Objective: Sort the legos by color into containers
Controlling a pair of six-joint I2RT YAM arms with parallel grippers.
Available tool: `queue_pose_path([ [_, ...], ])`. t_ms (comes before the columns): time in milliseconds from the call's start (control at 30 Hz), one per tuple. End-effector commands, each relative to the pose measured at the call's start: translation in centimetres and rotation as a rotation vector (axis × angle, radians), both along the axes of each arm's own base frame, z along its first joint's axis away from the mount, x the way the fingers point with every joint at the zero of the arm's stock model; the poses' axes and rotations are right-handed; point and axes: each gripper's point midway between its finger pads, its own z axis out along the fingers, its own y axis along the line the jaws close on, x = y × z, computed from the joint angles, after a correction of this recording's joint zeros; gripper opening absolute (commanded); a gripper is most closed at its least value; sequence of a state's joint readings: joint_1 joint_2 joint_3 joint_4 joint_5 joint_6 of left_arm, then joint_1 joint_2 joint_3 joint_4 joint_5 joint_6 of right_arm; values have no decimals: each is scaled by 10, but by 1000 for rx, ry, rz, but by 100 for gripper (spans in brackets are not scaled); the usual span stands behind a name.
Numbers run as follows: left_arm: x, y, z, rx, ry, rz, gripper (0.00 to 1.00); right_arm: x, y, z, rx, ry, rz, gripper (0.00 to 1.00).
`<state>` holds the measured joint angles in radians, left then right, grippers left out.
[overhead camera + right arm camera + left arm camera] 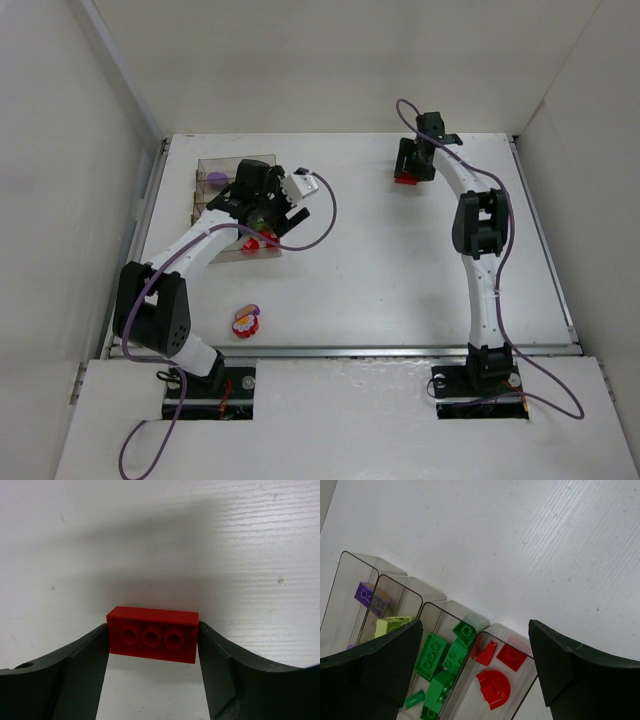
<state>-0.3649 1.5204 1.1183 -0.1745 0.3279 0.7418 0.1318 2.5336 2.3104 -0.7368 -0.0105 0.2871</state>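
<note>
My right gripper (pixel 152 628) stands at the far middle of the table, its fingers pressed against both ends of a red brick (pixel 152 635) held just above the white surface; the same red brick (pixel 405 179) shows from above. My left gripper (pixel 475 630) hangs open and holds nothing above the clear divided tray (pixel 517 636). In the tray, compartments hold a purple brick (pixel 370 599), lime bricks (pixel 390 625), several green bricks (pixel 437 655) and red pieces (pixel 495 682). The flower-topped piece (pixel 245 322) lies near the front left.
The tray (pixel 215 165) sits at the far left by the side wall. White walls close in the table on the left, back and right. A metal rail (pixel 340 351) runs along the front edge.
</note>
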Motion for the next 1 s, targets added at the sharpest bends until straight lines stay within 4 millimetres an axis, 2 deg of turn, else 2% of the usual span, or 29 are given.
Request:
queue_pose_path([
  [0, -3, -1, 22, -21, -65, -13, 85, -6, 10, 1, 36, 22, 32, 9],
  [67, -3, -1, 22, -15, -70, -18, 85, -4, 23, 21, 99, -17, 74, 4],
  [100, -3, -3, 22, -13, -75, -37, 86, -5, 39, 33, 174, -36, 130, 0],
  [133, -1, -3, 27, -11, -91, -43, 86, -8, 46, 41, 212, -45, 159, 0],
  [167, -3, -7, 29, -15, -88, -70, 89, -10, 54, 70, 253, -91, 195, 0],
  [200, -6, -7, 31, -13, -91, -85, 93, -17, 69, 88, 330, -109, 262, 0],
  [233, -4, -9, 36, -17, -105, -97, 99, -25, 76, 95, 369, -111, 296, 0],
  [267, -4, -11, 45, -22, -131, -117, 99, -27, 84, 136, 409, -201, 351, 0],
  [300, -8, -18, 46, -50, -123, -153, 99, -35, 92, 153, 452, -230, 401, 0],
  [333, -9, -23, 63, -73, -178, -186, 99, -51, 112, 172, 533, -244, 500, 0],
  [367, -8, -24, 75, -98, -214, -209, 99, -67, 127, 201, 567, -299, 575, 0],
  [400, -13, -30, 81, -139, -237, -266, 99, -79, 138, 214, 599, -315, 632, 0],
  [433, -10, -37, 99, -176, -316, -297, 99, -100, 160, 230, 655, -319, 730, 0],
  [467, -14, -41, 114, -202, -371, -324, 99, -114, 171, 237, 683, -319, 782, 0],
  [500, -18, -48, 117, -223, -398, -357, 99, -128, 181, 259, 699, -365, 845, 0],
  [533, -19, -53, 127, -246, -434, -387, 99, -140, 190, 270, 725, -372, 887, 0],
  [567, -21, -61, 140, -261, -494, -410, 99, -161, 210, 274, 755, -351, 953, 0],
  [600, -26, -70, 144, -275, -509, -440, 99, -170, 217, 286, 756, -374, 983, 0],
  [667, -23, -80, 155, -288, -538, -464, 99, -194, 240, 288, 783, -349, 1053, 0],
  [767, -18, -88, 161, -324, -536, -457, 99, -213, 254, 299, 800, -366, 1106, 0],
  [800, -15, -88, 171, -354, -558, -436, 99, -218, 256, 304, 801, -372, 1118, 0],
  [867, -16, -90, 185, -381, -590, -424, 99, -225, 259, 301, 810, -352, 1119, 0],
  [967, -21, -87, 193, -393, -617, -415, 96, -232, 261, 299, 818, -335, 1131, 0],
])
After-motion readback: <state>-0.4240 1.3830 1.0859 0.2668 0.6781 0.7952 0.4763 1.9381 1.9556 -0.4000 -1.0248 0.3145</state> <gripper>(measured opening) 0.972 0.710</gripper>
